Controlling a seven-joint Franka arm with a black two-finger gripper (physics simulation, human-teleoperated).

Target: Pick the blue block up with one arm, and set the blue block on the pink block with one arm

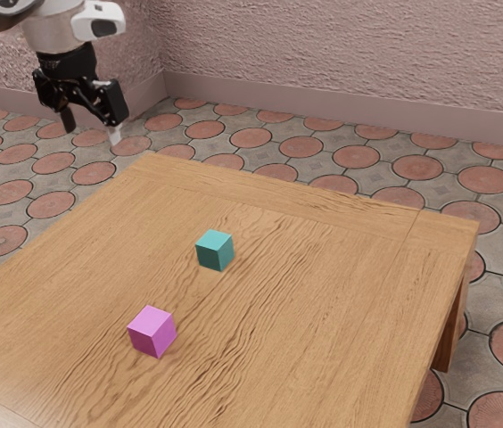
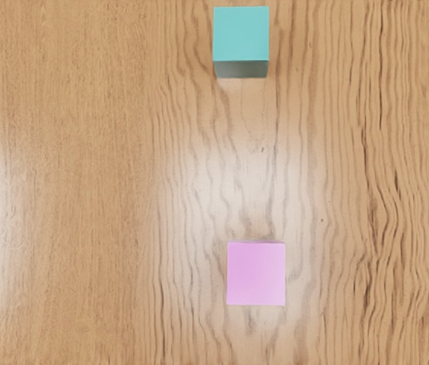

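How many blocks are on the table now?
2. The blue block sits near the middle of the table; the pink block lies apart, toward the exterior view's lower left. None appears hidden.

1. The desk (image 1: 323, 267) is wood with a strong wavy grain, sanded smooth and varnished. A soft pale sheen lies on its top between the two blocks.
2. The blue block (image 1: 214, 250) looks like plain, smooth plastic, matt, with no grain or markings.
3. The pink block (image 1: 152, 331) has the same even, matt, smooth faces.
4. The floor (image 1: 358, 156) is tiled: reddish, clay-like round discs with a mottled, rough look, set in grey stone.
5. The wall (image 1: 367, 45) is coarse, bumpy plaster, quite matt.
6. The arm (image 1: 64, 22) wears a smooth white shell with a slight gloss; the pincer (image 1: 91, 127) is black, dull and hard-looking.
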